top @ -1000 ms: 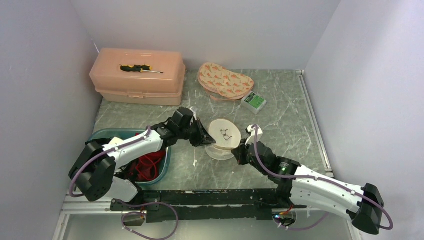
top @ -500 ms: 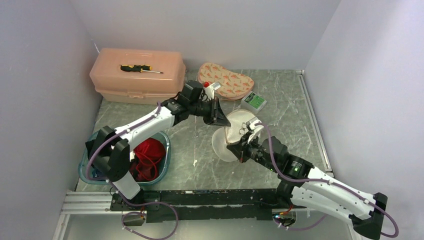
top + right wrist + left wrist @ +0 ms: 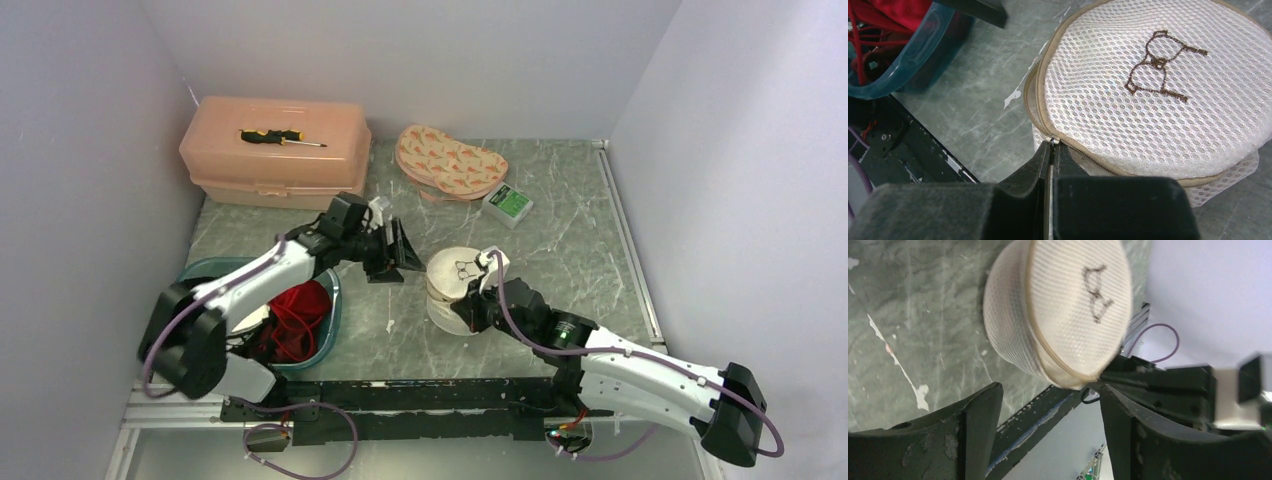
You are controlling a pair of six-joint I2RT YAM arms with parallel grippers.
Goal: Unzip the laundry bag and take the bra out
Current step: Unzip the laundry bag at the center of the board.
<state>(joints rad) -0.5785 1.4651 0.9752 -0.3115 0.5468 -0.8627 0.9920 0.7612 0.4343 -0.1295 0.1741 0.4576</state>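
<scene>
My right fingers clamp the laundry bag zip pull; left fingers hang wide open, empty. The bra looks light and floppy; I'd pinch a bunched fold of fabric.

top view looks down from above and behind; both wrist views closely share the laundry bag.

A grey-green marbled table carries a peach toolbox at the far left, a patterned pouch and small green box behind, a teal basin near left, and a white mesh laundry bag in the middle.
</scene>
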